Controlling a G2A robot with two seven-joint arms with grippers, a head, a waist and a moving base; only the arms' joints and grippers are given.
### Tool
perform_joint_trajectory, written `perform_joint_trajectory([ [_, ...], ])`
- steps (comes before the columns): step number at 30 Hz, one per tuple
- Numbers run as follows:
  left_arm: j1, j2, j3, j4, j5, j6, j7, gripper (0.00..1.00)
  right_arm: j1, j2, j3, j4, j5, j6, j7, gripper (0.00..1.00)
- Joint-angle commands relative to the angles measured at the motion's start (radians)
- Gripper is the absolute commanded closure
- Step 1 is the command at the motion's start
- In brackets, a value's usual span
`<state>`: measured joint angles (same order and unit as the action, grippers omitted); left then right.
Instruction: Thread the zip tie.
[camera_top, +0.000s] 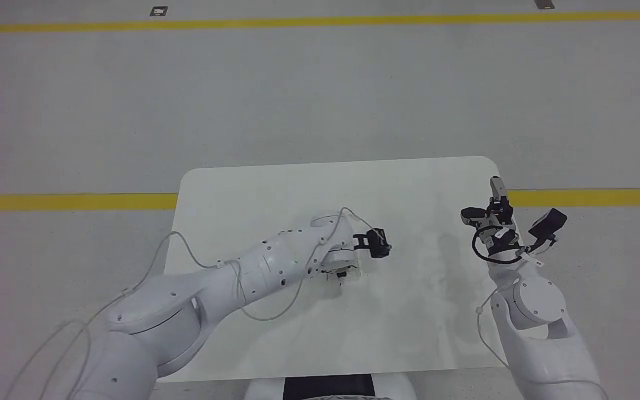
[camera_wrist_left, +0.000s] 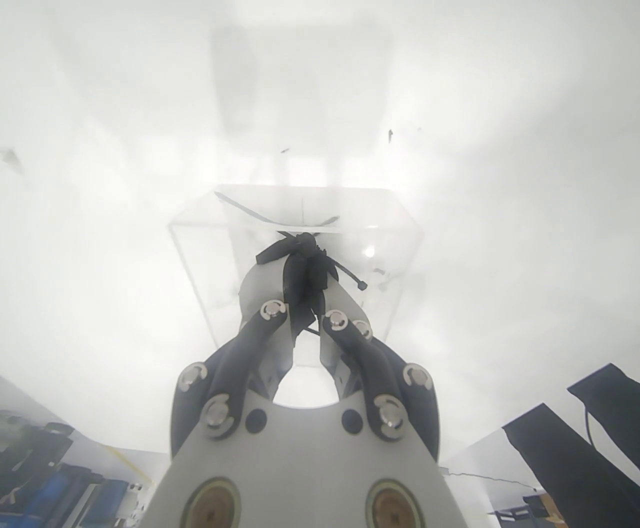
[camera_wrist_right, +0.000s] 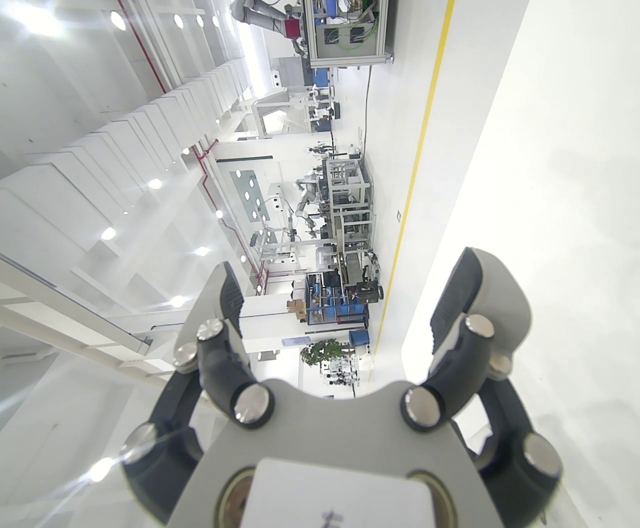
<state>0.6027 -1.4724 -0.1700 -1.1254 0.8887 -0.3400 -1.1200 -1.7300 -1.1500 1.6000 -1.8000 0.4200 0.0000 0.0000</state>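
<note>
My left gripper (camera_wrist_left: 306, 280) is shut on a black zip tie (camera_wrist_left: 300, 250), whose strap bunches up at the fingertips. The tie's small head (camera_wrist_left: 361, 285) sticks out to one side on a thin stem. The gripper reaches down into a clear open-topped box (camera_wrist_left: 400, 250), and a thin black strip (camera_wrist_left: 245, 210) lies along the box's far wall. In the top view the left gripper (camera_top: 343, 272) is low over the middle of the white table (camera_top: 260, 200). My right gripper (camera_wrist_right: 350, 285) stands open and holds nothing, raised at the table's right edge (camera_top: 495, 200).
The white tabletop stretches bare around the clear box. Grey floor with yellow lines (camera_top: 90, 201) surrounds the table. The right wrist view looks past the table edge into a hall with machines (camera_wrist_right: 345, 200) far off.
</note>
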Motion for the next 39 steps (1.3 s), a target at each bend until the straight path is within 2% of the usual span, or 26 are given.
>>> perform_joint_trajectory([
  [1,-0.012,0.007,0.000,-0.014,-0.004,0.000,-0.007,1.00,0.000,0.000,0.000,0.000,0.000,0.000,0.000,0.00],
  [7,-0.041,0.036,0.000,-0.077,-0.030,0.000,-0.038,1.00,0.000,0.000,0.000,0.000,0.000,0.000,0.000,0.00],
  [18,-0.058,0.082,0.000,-0.166,-0.061,0.000,-0.054,1.00,0.000,0.000,0.000,0.000,0.000,0.000,0.000,0.00],
  [22,-0.064,0.100,0.000,-0.183,-0.069,0.000,-0.007,1.00,0.000,0.000,0.000,0.000,0.000,0.000,0.000,0.00],
  [25,-0.061,0.111,0.000,-0.194,-0.056,0.000,0.016,1.00,0.000,0.000,0.000,0.000,0.000,0.000,0.000,0.00],
  [33,-0.050,0.150,0.000,-0.231,-0.074,0.000,0.129,1.00,0.000,0.000,0.000,0.000,0.000,0.000,0.000,0.00],
  [39,-0.057,0.184,0.000,-0.270,-0.074,0.000,0.153,1.00,0.000,0.000,0.000,0.000,0.000,0.000,0.000,0.00],
])
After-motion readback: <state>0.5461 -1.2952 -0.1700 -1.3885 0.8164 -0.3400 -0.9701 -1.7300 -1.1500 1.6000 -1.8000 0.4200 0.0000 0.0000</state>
